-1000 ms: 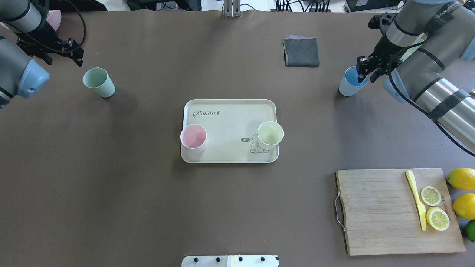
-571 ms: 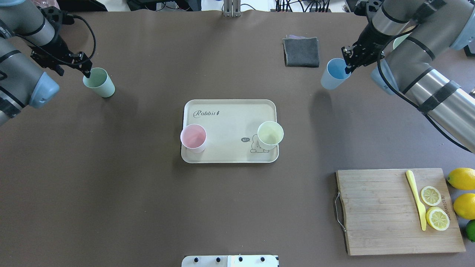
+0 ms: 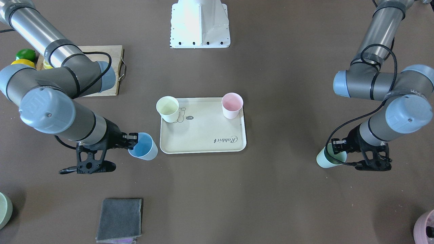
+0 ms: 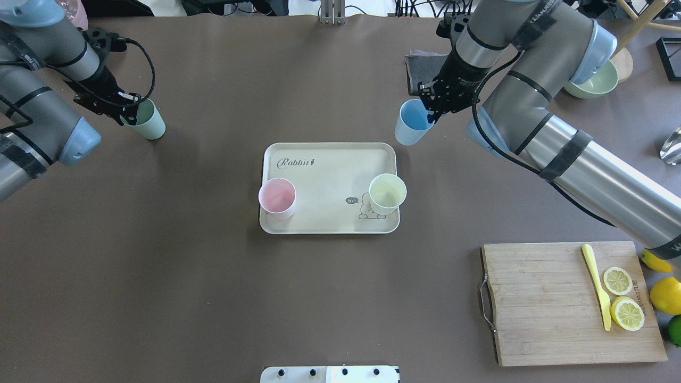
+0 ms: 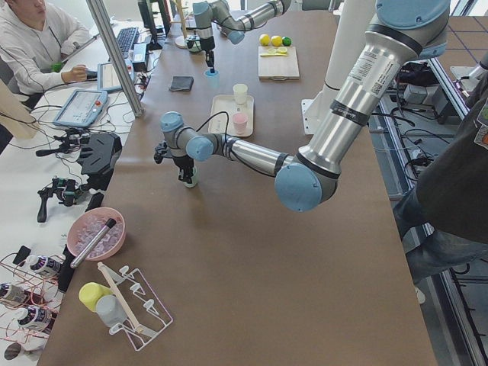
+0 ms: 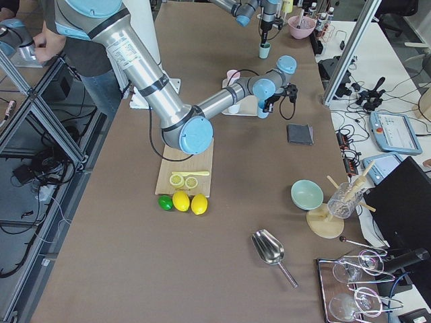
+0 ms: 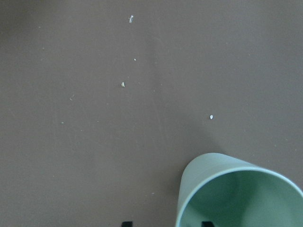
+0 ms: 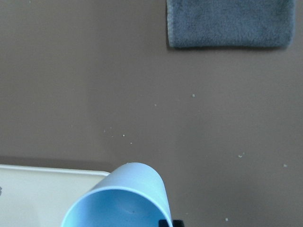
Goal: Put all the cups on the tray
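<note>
The cream tray (image 4: pixel 330 165) sits mid-table with the pink cup (image 4: pixel 276 197) and the yellow cup (image 4: pixel 387 193) standing on its near side. My right gripper (image 4: pixel 430 109) is shut on the rim of the light blue cup (image 4: pixel 412 123) and holds it tilted above the table, just off the tray's far right corner. My left gripper (image 4: pixel 129 110) is open and straddles the rim of the mint green cup (image 4: pixel 147 122), which stands on the table at the far left. In the left wrist view one of the fingertips (image 7: pixel 126 223) is outside the mint cup (image 7: pixel 236 198) and the other inside.
A grey cloth (image 4: pixel 423 69) lies behind the blue cup. A wooden cutting board (image 4: pixel 553 308) with a yellow knife and lemon slices is at the near right, lemons beside it. A pale green bowl (image 4: pixel 593 82) sits far right. A pink pot (image 3: pixel 425 225) is far left.
My right gripper has carried the blue cup leftward from the table's right side to the tray's far right corner. My left gripper has moved over to the mint cup and down onto its rim.
</note>
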`<state>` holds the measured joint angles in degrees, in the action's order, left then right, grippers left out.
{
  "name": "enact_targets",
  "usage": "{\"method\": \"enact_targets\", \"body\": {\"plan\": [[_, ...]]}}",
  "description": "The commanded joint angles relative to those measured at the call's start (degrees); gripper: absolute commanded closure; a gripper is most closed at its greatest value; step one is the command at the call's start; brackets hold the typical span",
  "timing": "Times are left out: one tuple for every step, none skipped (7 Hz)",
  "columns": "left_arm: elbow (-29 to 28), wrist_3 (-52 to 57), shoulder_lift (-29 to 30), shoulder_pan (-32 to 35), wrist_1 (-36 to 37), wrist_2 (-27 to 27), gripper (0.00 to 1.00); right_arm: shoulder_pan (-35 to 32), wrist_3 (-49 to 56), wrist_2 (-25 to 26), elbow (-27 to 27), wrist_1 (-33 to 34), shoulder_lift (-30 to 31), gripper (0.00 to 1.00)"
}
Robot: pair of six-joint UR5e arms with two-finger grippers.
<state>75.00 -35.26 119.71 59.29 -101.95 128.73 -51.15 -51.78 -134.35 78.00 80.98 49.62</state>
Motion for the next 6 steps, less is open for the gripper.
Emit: {"method": "enact_targets", "body": {"plan": [[1.1, -6.6, 4.9, -0.1, 1.5, 4.3, 1.0, 5.0, -5.2, 2.8, 0.4, -3.2, -0.7, 1.0], [4.1, -10.9, 5.6, -1.8, 2.2, 4.9, 1.0, 6.8, -5.9, 4.3, 0.4, -3.7, -0.7, 1.0], [4.6, -16.5, 7.7, -4.9, 2.2, 4.5, 1.0, 7.9, -6.8, 5.2, 0.4, -3.9, -0.8, 1.0], [4.9, -22.6, 10.2, -8.0, 2.2, 3.7, 1.0, 7.9, -6.8, 5.6, 0.4, -3.9, -0.8, 0.64], [5.5, -26.0, 11.0, -11.4, 2.2, 0.8, 1.0, 7.7, -6.1, 5.6, 1.3, -4.0, -0.8, 0.01], [5.4, -29.1, 12.5, -15.4, 2.2, -1.6, 1.0, 6.3, -6.0, 5.1, 2.8, -3.8, -0.7, 0.0]]}}
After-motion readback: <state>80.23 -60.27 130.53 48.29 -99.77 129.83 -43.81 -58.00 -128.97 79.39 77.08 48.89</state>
